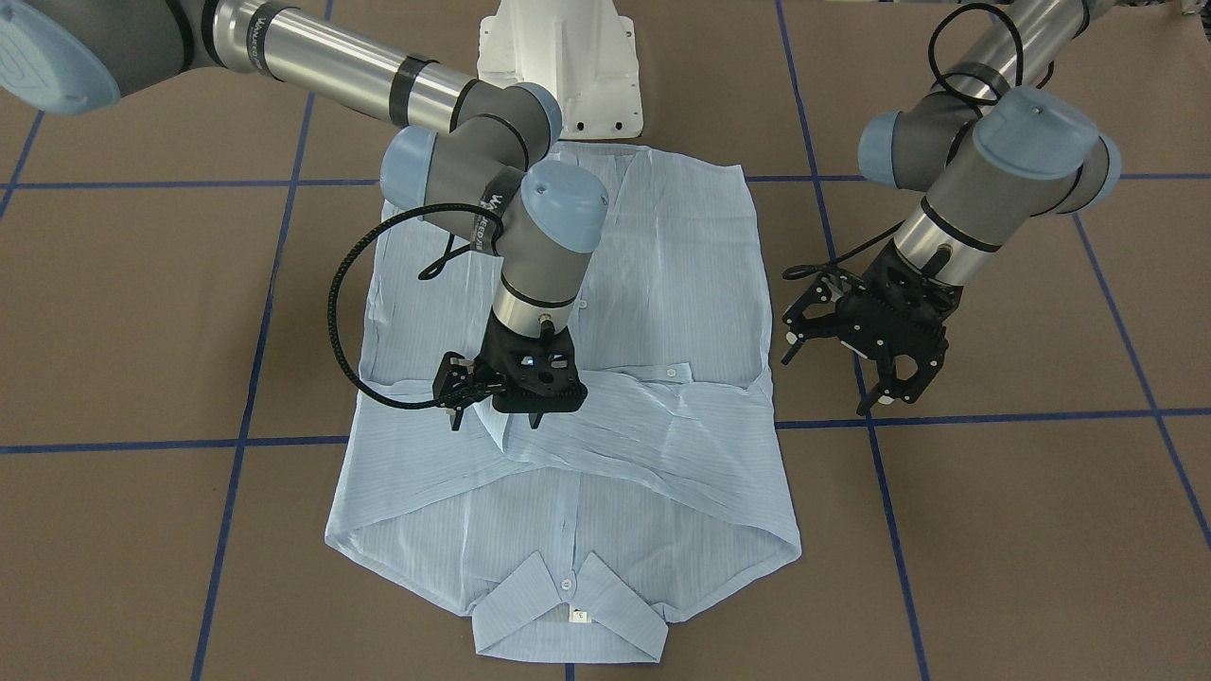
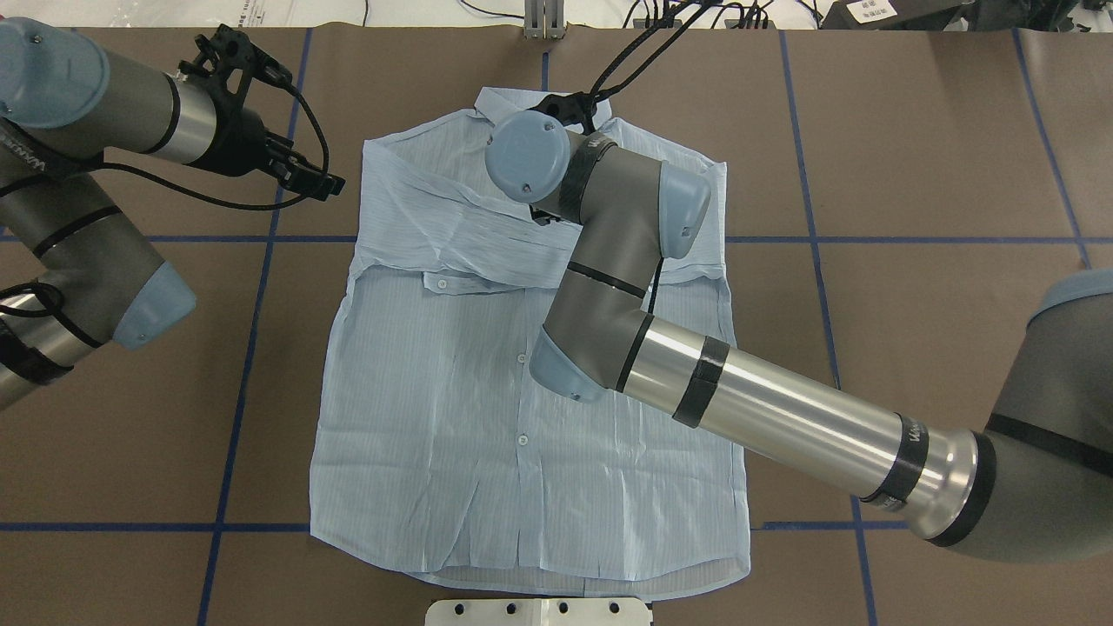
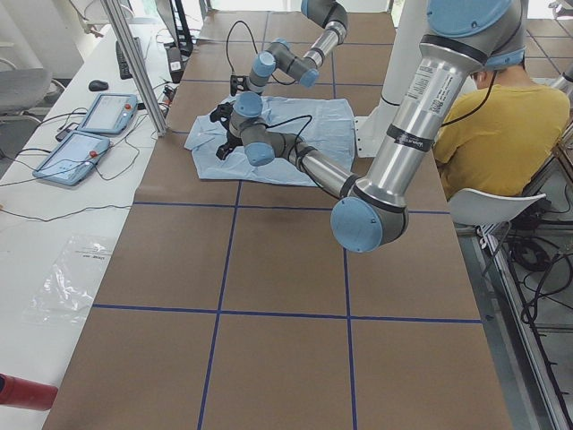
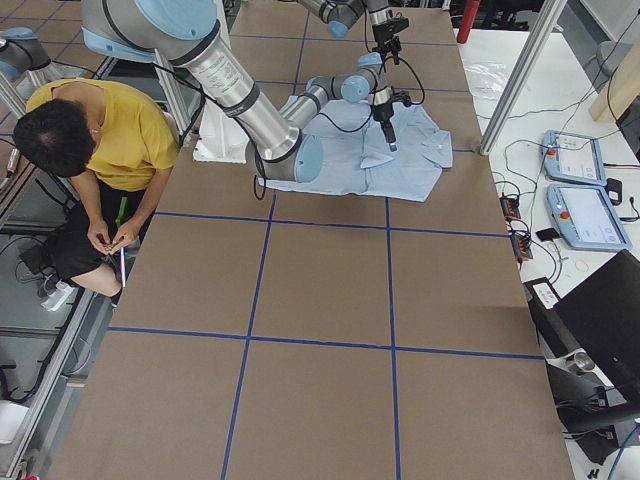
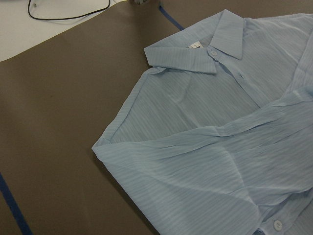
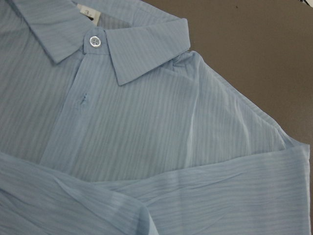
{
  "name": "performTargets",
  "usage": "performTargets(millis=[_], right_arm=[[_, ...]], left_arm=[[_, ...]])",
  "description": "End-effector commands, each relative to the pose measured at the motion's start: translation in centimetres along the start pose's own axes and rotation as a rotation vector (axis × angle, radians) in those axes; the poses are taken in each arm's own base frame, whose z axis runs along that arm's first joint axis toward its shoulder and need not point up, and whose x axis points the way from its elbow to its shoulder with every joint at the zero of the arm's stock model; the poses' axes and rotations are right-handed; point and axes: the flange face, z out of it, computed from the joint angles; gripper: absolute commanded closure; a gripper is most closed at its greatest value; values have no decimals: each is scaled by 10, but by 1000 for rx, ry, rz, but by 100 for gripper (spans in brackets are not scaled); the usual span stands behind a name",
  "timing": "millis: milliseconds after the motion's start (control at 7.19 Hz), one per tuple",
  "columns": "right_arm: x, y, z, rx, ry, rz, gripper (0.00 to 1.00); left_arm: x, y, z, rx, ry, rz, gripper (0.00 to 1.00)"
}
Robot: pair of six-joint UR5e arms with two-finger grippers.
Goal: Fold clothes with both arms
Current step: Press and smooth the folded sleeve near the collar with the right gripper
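1. Shirt [image 1: 662,284] is partly covered in the overhead view. The right arm [image 2: 783,417] reaches out from the pedestal base [image 1: 558,66] across its right half, and that arm's wrist hides the right gripper [image 1: 530,409].
2. The left gripper [image 1: 889,395] hangs off the shirt's left edge, far out from the base, over bare table [image 1: 993,530]. Its fingers stand apart with nothing between them.
3. The right gripper points down at the folded sleeves [image 1: 643,407], beyond the shirt's middle as seen from the base. It is spread, not pinching cloth.
4. Neither wrist view shows fingers, only a shoulder and the collar [image 1: 568,615].
5. The fabric is pale blue, thin, finely striped and creased. The front is up and fastened with white buttons [image 1: 567,584]. Both sleeves cross the chest in one band, and a small white neck tag [image 1: 580,617] sits in the collar.
6. It lies flat directly in front of the base, hem nearest it and collar at the far end. Its long axis runs straight away from the base.
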Motion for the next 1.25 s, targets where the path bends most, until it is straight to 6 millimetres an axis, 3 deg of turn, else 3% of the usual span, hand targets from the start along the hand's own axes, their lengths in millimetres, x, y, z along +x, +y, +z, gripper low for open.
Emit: performTargets(millis=[0, 417, 695, 973, 1112], right_arm=[[-16, 24, 16, -17, 67, -45, 0], [-9, 35, 25, -69, 158, -126, 0], [9, 31, 33, -91, 239, -232, 0], [92, -24, 59, -92, 269, -334, 0], [143, -38, 77, -45, 232, -342, 0]], left_arm=[[0, 0, 0, -1, 1, -1, 0], [1, 1, 1, -2, 2, -7, 0], [2, 0, 0, 1, 3, -7, 0], [2, 0, 0, -1, 2, -9, 0], [4, 0, -1, 2, 5, -17, 0]])
